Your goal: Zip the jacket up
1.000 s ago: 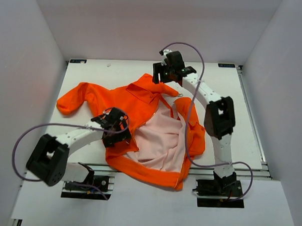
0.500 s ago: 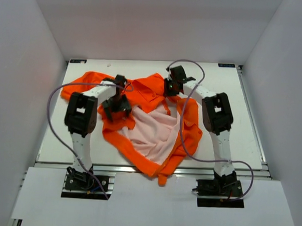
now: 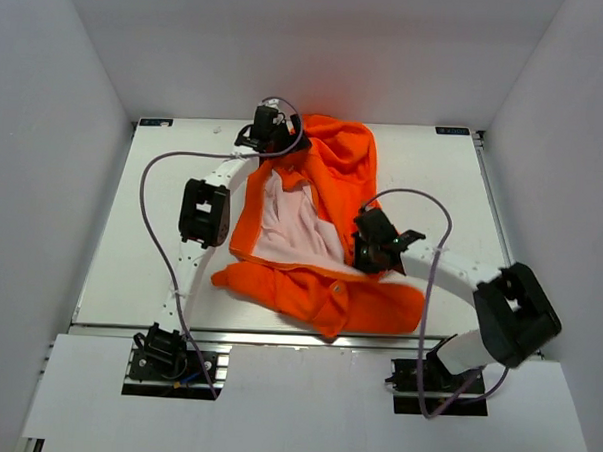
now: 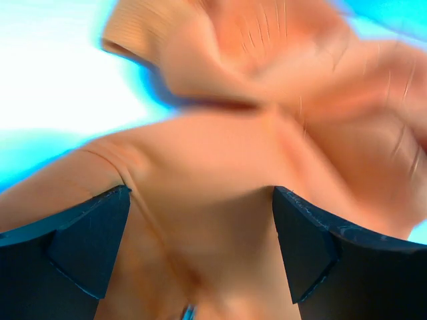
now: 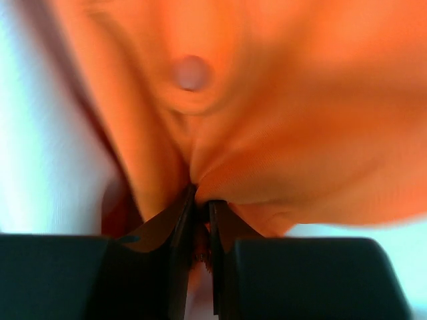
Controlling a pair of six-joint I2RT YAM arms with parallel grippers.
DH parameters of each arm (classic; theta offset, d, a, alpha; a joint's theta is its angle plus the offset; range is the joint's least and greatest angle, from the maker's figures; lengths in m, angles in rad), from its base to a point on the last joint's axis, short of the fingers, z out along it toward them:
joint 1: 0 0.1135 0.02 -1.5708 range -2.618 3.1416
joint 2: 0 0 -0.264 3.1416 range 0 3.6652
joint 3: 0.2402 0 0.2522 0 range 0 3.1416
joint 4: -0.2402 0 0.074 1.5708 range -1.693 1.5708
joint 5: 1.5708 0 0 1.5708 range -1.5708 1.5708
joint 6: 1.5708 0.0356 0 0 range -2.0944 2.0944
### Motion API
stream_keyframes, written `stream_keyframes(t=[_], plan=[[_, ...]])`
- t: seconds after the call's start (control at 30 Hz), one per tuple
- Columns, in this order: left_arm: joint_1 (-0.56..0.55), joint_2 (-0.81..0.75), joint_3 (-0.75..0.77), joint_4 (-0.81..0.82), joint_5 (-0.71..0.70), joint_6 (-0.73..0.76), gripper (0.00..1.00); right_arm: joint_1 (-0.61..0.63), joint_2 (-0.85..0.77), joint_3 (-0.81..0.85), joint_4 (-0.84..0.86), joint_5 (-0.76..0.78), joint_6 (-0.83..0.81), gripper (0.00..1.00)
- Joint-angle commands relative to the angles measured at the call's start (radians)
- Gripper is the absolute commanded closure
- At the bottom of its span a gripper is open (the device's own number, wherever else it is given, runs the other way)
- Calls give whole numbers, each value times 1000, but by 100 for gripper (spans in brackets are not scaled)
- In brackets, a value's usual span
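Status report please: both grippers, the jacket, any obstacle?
Left gripper open, orange fabric in its gap. Right gripper shut on jacket fold. Jacket unzipped, lining showing. No obstacle in view.

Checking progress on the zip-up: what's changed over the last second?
The left gripper swung from the jacket's near-left hem to the far edge. The right gripper, shut on fabric, pulled from the collar toward the near right. The jacket bunched centrally, still unzipped.

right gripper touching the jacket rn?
Touching. Right wrist view: the right gripper is closed on a pinched fold of the jacket, with orange fabric running straight into the narrow slit between its fingers.
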Motion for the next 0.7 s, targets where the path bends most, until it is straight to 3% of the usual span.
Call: stream_keyframes(t=[0.0,0.13,0.23,0.3,0.37,0.53,0.57,0.67], plan=[[-24,39,124,206,92,-17,2,84,-130,-40,-167,-77,68,82],[-24,-105,-7,266,117,-7,2,83,-295,33,-144,-10,36,79],[-24,-224,-38,157,77,71,2,80,-299,128,-154,89,-25,66],[-24,-306,-73,33,38,108,2,76,-264,188,-164,122,-64,47],[-26,-469,-226,-56,-48,127,2,65,-234,229,-197,133,-73,32],[-26,-855,-817,-95,-196,22,2,36,-145,306,-227,139,-102,24],[-26,-959,-890,-113,-209,0,2,30,-134,306,-217,144,-108,22],[-24,-1059,-1087,-202,-252,-71,2,15,-89,297,-185,149,-131,16]])
